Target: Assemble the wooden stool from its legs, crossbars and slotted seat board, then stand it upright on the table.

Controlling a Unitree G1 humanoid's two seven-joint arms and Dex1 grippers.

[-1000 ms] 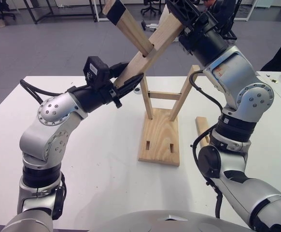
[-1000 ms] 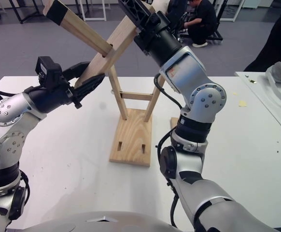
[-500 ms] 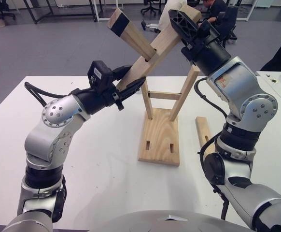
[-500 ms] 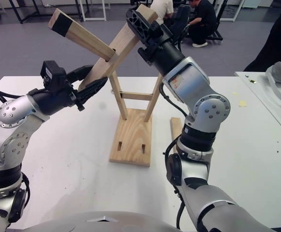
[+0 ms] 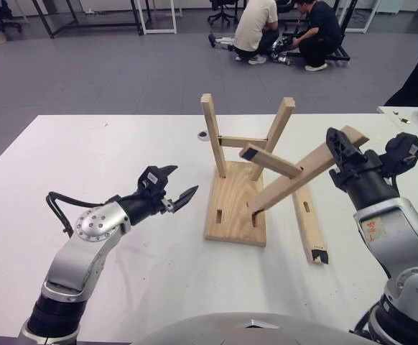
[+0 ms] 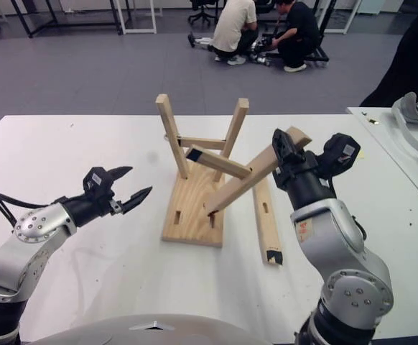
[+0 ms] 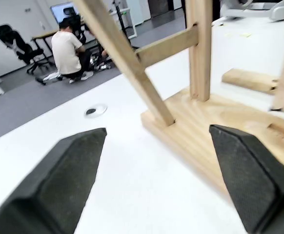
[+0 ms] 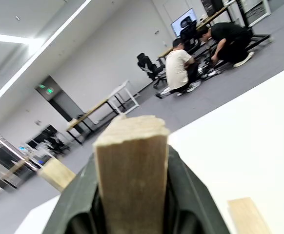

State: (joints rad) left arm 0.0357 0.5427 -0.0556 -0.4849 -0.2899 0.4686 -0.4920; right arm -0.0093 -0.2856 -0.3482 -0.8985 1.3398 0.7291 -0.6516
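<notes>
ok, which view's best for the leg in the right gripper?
Left eye view: whole leg, from right gripper down to the seat board. Right eye view matches. Right wrist view shows its gripped end, left wrist a blurred sliver.

White table point(image 5: 123, 287): slotted seat board point(image 5: 232, 194) flat near the middle, loose leg point(image 5: 311, 230) flat just right of it, round cable grommet point(image 5: 203, 134) set in behind.

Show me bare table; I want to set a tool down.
Bare: the table far-left, beyond the left gripper, and the near strip before the seat board. Crowded: right of it, where the loose leg lies and the right gripper holds the tilted leg.
</notes>
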